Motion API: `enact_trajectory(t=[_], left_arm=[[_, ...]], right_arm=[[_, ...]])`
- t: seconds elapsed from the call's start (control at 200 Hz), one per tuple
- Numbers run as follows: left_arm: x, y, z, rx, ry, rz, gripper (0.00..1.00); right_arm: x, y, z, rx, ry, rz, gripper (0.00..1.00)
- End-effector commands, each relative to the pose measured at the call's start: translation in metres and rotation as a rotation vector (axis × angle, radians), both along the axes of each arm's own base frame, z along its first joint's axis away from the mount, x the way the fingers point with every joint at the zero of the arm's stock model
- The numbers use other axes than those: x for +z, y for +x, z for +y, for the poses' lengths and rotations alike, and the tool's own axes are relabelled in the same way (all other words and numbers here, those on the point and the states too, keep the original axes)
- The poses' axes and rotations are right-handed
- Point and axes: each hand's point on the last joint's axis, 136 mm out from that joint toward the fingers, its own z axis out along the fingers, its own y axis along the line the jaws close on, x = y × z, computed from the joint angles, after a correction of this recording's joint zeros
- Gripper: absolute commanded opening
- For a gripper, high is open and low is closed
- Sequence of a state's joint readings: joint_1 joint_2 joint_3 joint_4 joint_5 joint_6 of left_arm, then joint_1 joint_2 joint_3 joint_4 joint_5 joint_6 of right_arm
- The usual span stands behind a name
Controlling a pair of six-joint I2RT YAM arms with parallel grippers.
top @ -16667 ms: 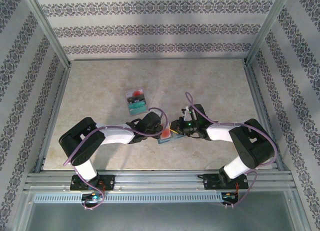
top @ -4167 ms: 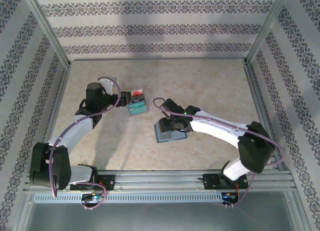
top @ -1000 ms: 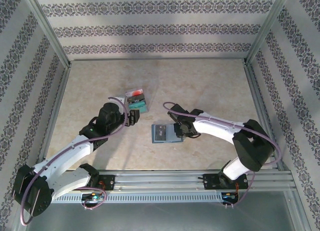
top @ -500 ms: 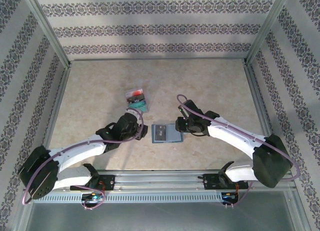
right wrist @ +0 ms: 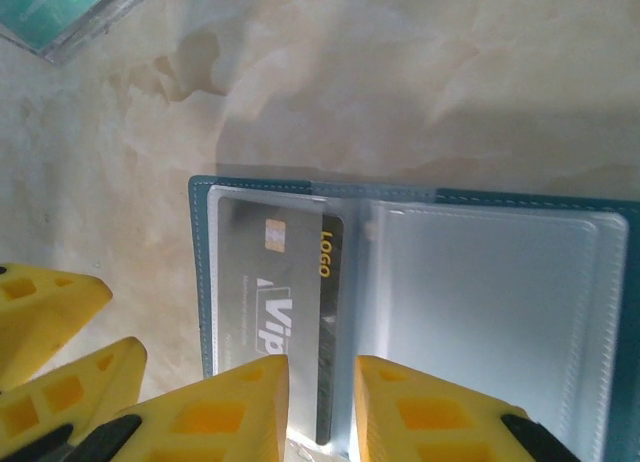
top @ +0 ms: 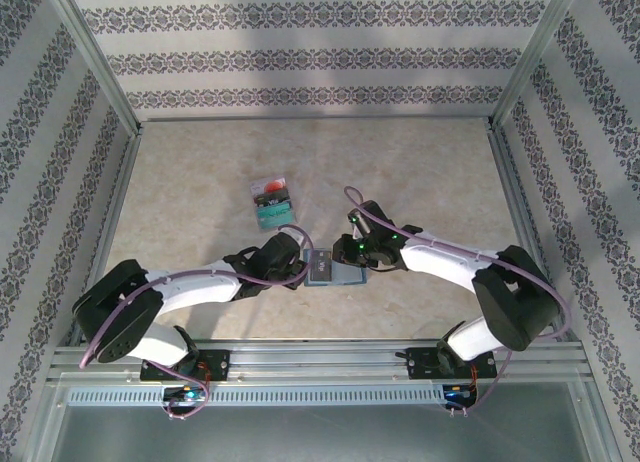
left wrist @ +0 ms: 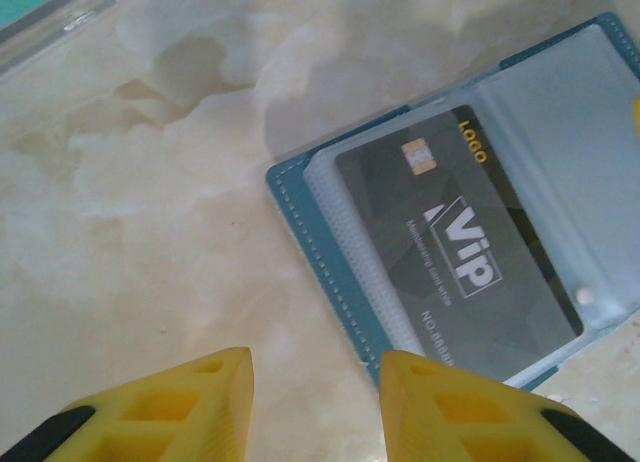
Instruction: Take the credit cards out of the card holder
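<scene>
The marble-patterned table carries the card holder near its front middle, between both arms. The holder lies open and flat, its long axis running left to right. The left gripper hovers at the holder's left edge, jaws spread with bare table between them. The right gripper sits over the centre fold with a narrow gap; whether it pinches anything is unclear. A dark VIP card sits in the left pocket, its length crosswise to the holder. Farther back, a red-circle card and teal card lie overlapping.
</scene>
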State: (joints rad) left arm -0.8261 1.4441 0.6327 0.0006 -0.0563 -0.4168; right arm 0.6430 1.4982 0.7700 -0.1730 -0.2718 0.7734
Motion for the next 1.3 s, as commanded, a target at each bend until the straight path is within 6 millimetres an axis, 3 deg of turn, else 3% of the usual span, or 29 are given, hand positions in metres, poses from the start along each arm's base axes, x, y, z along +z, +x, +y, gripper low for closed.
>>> enact_trajectory(t=[0.0,0.37,0.655,1.294], left_arm=[[0.010,0.006,-0.019,-0.024,-0.042,-0.027,0.37],[-0.007,0.003,-0.033,-0.054,-0.056,0.025,0.23],[-0.017,-0.002,-0.034,-0.054,-0.065,0.061,0.18],[-0.025,-0.005,-0.034,-0.050,-0.059,0.086,0.16]], right_arm=[[-0.005,0.000,0.006,0.008,0.043,0.015,0.25],[-0.025,-0.003,0.007,0.017,0.041,0.053,0.24],[-0.035,-0.003,0.014,0.032,0.063,0.079,0.24],[-0.015,0.000,0.024,0.045,0.165,0.051,0.23]])
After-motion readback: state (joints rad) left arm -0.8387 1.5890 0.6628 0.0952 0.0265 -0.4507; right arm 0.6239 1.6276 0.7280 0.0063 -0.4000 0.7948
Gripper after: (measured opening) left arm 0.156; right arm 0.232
